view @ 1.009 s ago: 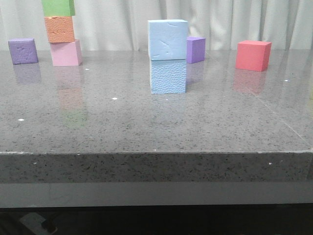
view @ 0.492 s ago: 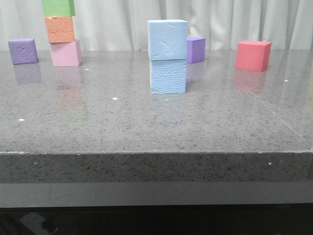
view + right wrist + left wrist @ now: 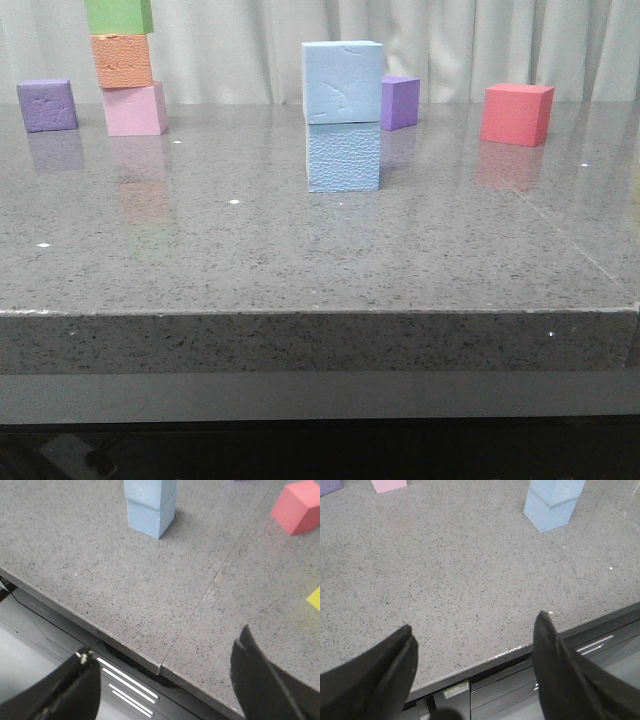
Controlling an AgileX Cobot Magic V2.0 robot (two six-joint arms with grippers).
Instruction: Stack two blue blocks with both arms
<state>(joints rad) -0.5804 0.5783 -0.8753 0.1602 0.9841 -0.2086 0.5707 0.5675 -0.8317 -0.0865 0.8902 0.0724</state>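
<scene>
Two pale blue blocks stand stacked in the middle of the grey table: the upper block (image 3: 342,82) sits squarely on the lower block (image 3: 344,156). The stack also shows in the left wrist view (image 3: 553,502) and in the right wrist view (image 3: 150,505). My left gripper (image 3: 476,652) is open and empty, hovering over the table's front edge, far from the stack. My right gripper (image 3: 167,672) is open and empty, also over the front edge. Neither arm shows in the front view.
A tower of pink (image 3: 134,109), orange (image 3: 121,60) and green (image 3: 119,15) cubes stands back left beside a purple cube (image 3: 47,105). Another purple cube (image 3: 400,101) sits behind the stack. A red cube (image 3: 517,113) is back right. A yellow corner (image 3: 315,599) shows in the right wrist view.
</scene>
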